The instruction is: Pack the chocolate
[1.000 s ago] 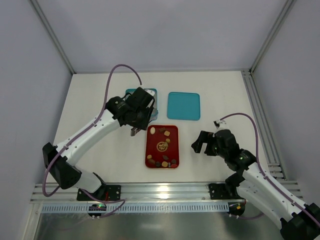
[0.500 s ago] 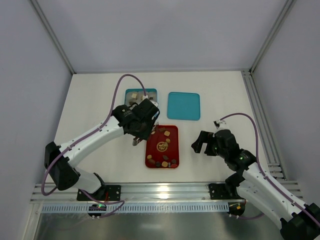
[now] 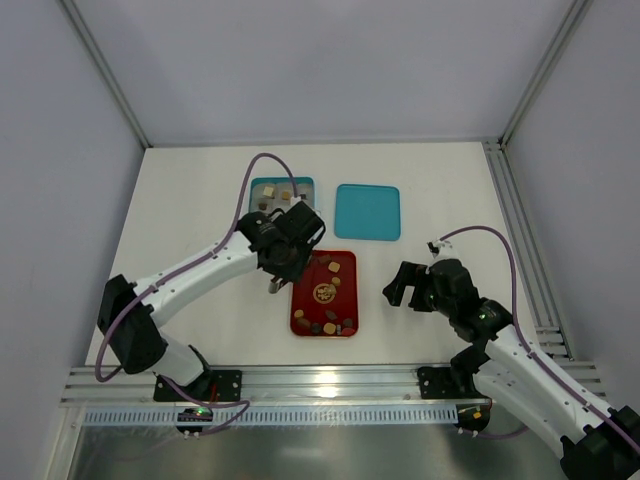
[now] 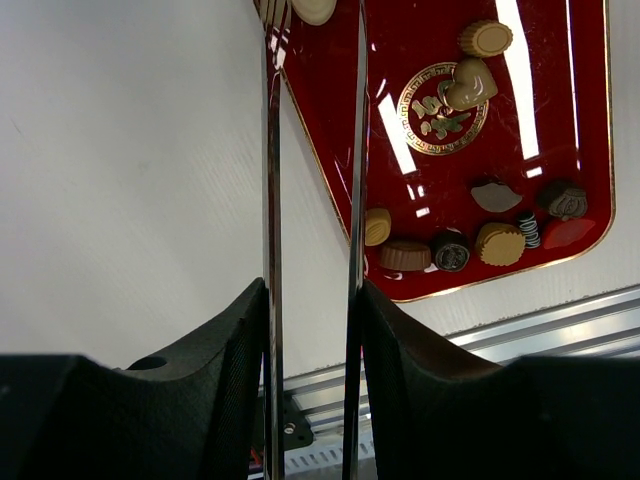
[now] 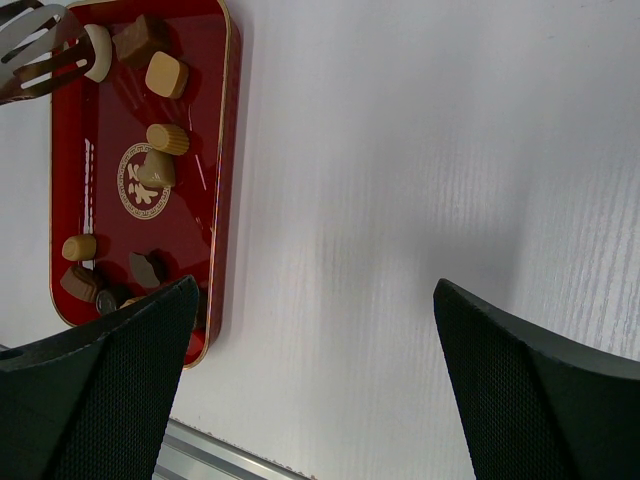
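Tongs (image 5: 45, 60) are clamped in the left tool (image 4: 312, 295). Its two black fingers press on the metal arms from either side, so it is closed on the tongs rather than on any sweet. That hold makes sense, because the pieces are small and the slim blades fit between them where the broad fingers would not.

The blade ends reach the far left corner of the red tray (image 3: 306, 296), where a cream piece (image 5: 97, 50) lies between them. Whether the blades already touch it cannot be told. This looks like the approach to a pick, with the squeeze not yet made.

Most of the remaining chocolate (image 4: 405, 255) is bunched at the tray's near end, with a few pieces around its gold emblem and along its far end.

The teal box (image 3: 254, 188) sits on the counter (image 3: 450, 190) just beyond the tray's far left corner and already holds several pieces. It is presumably placed there so each carry is short. Its teal lid (image 3: 367, 211) lies beyond the tray's far right corner, clear of that path.

The right tool (image 5: 315, 330) hangs off the tray's right side, well apart from it, with its fingers spread wide and nothing between them. It looks parked there to leave the tray to the left arm.
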